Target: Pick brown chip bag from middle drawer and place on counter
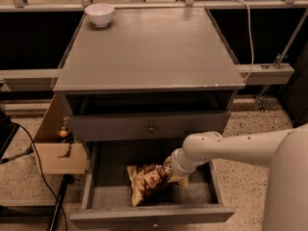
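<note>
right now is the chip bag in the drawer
In: brown chip bag lies inside the middle drawer, gripper at its right end.

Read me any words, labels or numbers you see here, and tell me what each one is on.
Crinkly brown chip bag lying in the open grey middle drawer: white lettering, too blurred to read.
Smooth grey counter and round white bowl at its back left corner: no text visible.
Robot's gripper, down in the drawer at the bag's right end: no readable marking.
</note>
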{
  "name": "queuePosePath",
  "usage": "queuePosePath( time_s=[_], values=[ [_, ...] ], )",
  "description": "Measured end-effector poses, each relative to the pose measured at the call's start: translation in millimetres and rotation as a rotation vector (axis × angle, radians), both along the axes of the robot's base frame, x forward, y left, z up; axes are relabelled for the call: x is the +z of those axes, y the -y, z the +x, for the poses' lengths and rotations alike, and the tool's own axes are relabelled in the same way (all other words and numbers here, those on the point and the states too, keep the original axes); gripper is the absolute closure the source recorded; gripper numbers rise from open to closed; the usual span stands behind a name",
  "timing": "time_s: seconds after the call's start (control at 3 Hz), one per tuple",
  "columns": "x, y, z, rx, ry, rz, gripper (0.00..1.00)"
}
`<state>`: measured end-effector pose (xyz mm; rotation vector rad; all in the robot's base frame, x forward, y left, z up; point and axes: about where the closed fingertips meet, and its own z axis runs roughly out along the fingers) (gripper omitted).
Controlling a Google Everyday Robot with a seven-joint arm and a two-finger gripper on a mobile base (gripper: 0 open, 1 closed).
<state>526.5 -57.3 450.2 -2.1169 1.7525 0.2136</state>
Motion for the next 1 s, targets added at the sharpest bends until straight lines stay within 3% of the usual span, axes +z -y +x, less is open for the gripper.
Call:
queuePosePath(
  time_s=[0.67, 1.0],
  values=[
    [87.7, 1.1, -4.9, 0.043, 0.036, -0.001, 1.0],
    [135.7, 12.0, -14.5, 0.04, 0.041, -0.012, 1.0]
  ],
)
